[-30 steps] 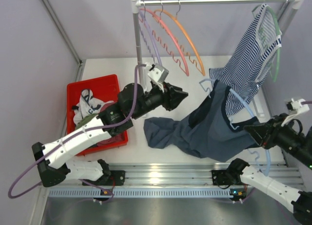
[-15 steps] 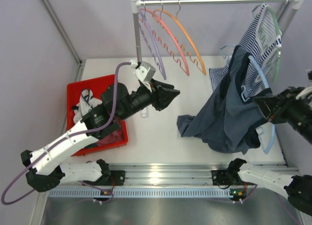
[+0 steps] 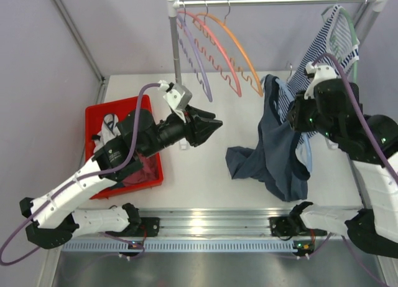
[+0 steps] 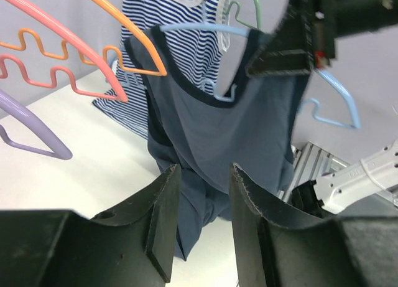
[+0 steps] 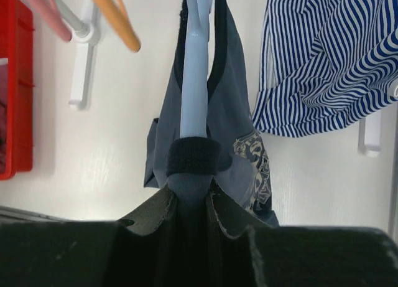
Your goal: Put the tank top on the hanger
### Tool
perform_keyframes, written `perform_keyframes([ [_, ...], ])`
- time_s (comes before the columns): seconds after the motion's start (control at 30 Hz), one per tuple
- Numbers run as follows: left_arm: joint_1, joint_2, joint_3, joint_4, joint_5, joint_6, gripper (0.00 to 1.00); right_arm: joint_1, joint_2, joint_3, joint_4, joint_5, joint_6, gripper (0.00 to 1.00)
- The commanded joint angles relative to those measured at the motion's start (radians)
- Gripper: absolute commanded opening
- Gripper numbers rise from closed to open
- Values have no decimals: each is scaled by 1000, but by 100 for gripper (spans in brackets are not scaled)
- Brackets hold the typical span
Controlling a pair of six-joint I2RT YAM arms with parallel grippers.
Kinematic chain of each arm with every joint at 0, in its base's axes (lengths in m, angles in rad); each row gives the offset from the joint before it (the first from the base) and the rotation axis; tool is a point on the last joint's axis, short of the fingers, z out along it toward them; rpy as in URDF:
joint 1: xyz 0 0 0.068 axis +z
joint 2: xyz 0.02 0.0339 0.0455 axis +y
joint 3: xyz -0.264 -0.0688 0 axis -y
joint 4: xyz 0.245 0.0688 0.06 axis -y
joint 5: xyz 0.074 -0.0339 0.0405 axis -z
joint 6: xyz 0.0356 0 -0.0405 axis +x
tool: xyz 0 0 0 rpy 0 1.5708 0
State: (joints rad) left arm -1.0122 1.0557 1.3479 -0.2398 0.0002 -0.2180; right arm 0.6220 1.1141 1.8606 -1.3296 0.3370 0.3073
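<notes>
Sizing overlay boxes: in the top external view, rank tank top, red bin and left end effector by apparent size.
Tank top and red bin: about equal, bin partly hidden by the left arm.
Smallest: left end effector.

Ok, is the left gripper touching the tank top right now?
Apart. In the top view the left gripper ends short of the tank top, with bare white table between them; its jaws stand open.

The top external camera looks steeply down from behind the arm bases over the whole table (image 3: 199,170) and rail (image 3: 280,0). The left wrist camera looks roughly level past the left gripper (image 4: 204,170) toward the tank top (image 4: 230,131), well apart. The right wrist camera looks straight down the hanger (image 5: 196,69), very close. All three views share the tank top.
</notes>
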Motion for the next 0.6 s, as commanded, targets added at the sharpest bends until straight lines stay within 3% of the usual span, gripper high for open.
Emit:
perform_keyframes([
  [0.0, 1, -26, 14, -13, 53, 9, 42, -180, 44, 94, 171, -189, -103, 0],
  [0.23, 1, -57, -1, -41, 80, 14, 42, -494, 154, 239, 222, -453, -169, 0],
  [0.57, 1, -71, 28, -85, 103, 23, 42, -705, 332, 480, 257, -631, -148, 0],
])
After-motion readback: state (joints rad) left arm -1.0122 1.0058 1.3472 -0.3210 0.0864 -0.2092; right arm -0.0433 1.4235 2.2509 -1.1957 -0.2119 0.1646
